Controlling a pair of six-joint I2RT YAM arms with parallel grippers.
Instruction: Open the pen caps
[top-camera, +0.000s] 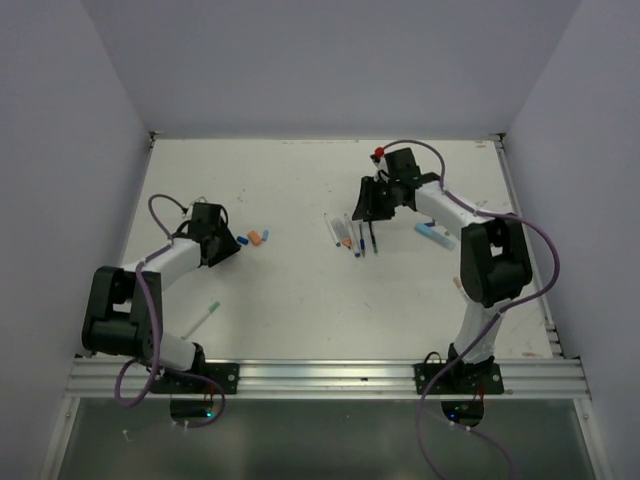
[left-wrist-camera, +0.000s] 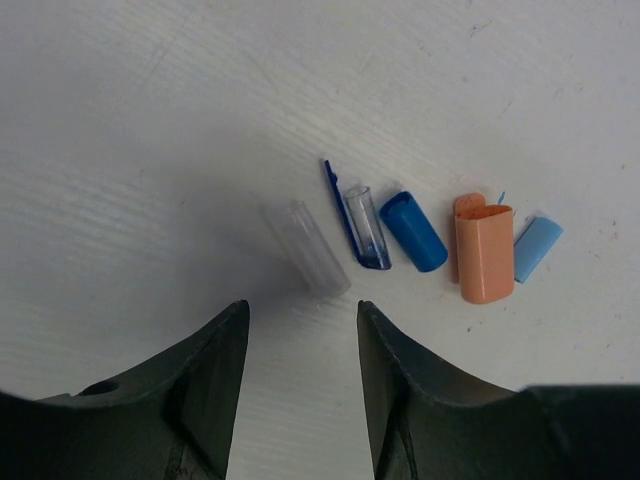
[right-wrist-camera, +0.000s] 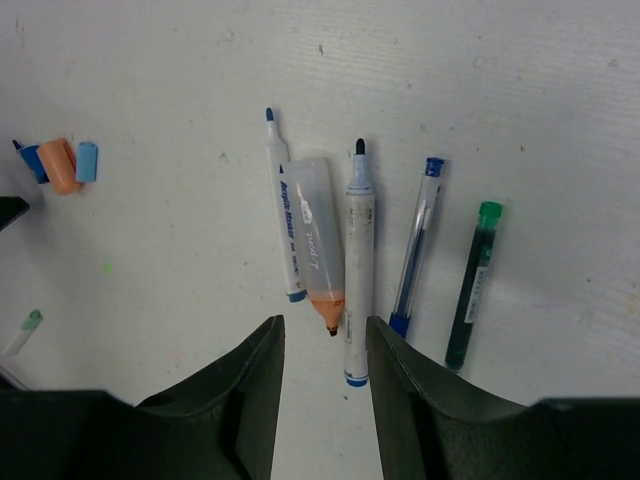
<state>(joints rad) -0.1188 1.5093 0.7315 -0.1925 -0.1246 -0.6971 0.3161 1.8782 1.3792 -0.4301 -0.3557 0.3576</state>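
Several pen caps lie in a row just beyond my left gripper (left-wrist-camera: 300, 318): a clear cap (left-wrist-camera: 305, 248), a clear cap with a blue clip (left-wrist-camera: 365, 228), a dark blue cap (left-wrist-camera: 413, 231), an orange cap (left-wrist-camera: 484, 248) and a light blue cap (left-wrist-camera: 537, 248). That gripper is open with only bare table between its fingers. My right gripper (right-wrist-camera: 323, 335) is open above several uncapped pens: a blue-tipped marker (right-wrist-camera: 283, 205), an orange highlighter (right-wrist-camera: 318, 245), a grey marker (right-wrist-camera: 358, 270), a blue ballpoint (right-wrist-camera: 418, 245) and a green pen (right-wrist-camera: 473, 285). The highlighter's tip points into the gap.
A green-capped pen (top-camera: 205, 316) lies alone near the left arm's base. Light blue pieces (top-camera: 437, 235) rest beside the right arm. The table's raised rim (top-camera: 525, 240) runs along the right, and white walls enclose the back and sides.
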